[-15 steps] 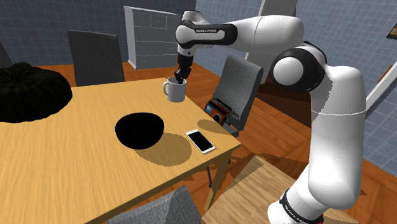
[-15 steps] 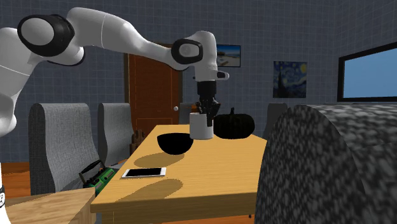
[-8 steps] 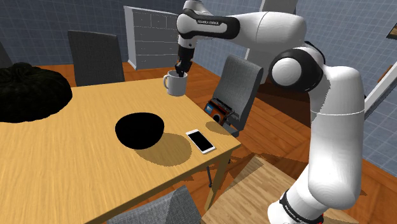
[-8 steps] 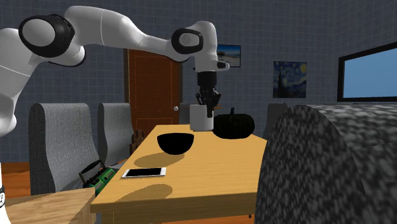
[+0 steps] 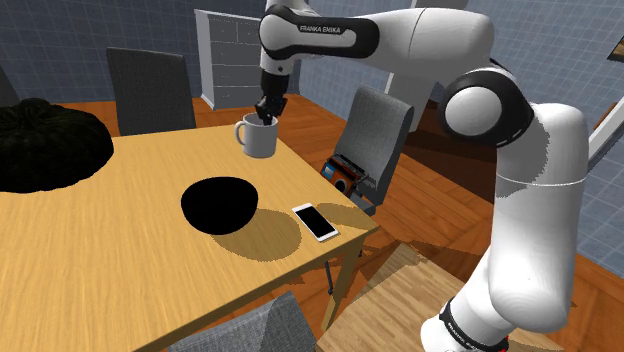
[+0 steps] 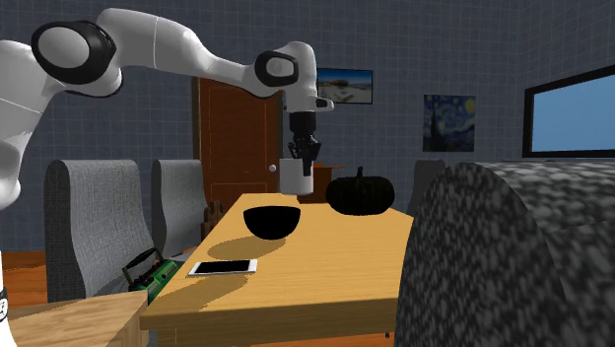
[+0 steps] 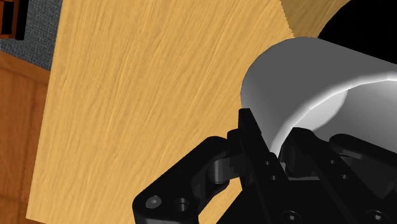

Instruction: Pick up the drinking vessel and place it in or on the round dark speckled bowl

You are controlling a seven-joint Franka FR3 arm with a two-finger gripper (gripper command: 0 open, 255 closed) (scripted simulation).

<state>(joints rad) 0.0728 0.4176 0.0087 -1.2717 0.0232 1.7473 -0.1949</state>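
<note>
A white mug point(image 5: 259, 138) with a handle hangs in the air above the wooden table point(image 5: 110, 230), clasped at its rim by my black gripper point(image 5: 266, 112), which is shut on it. The second exterior view has the mug point(image 6: 295, 175) under the gripper point(image 6: 300, 154), higher than the round dark bowl point(image 6: 271, 221). The bowl point(image 5: 219, 204) sits on the table nearer the front edge in the shoulder view. Close up in the wrist view, the mug's wall point(image 7: 305, 86) is pinched between the fingers point(image 7: 254, 137), with the bowl's dark edge point(image 7: 362, 32) just beyond it.
A white phone point(image 5: 315, 221) lies near the table corner beside the bowl. A dark speckled mound point(image 5: 45, 145) rests at the table's far left. Grey chairs point(image 5: 150, 90) stand around the table, and a small green and orange object point(image 5: 347, 175) lies on one seat point(image 5: 375, 135).
The gripper has lifted the mug off the table and carried it toward the shoulder view's left, closer to the bowl.
</note>
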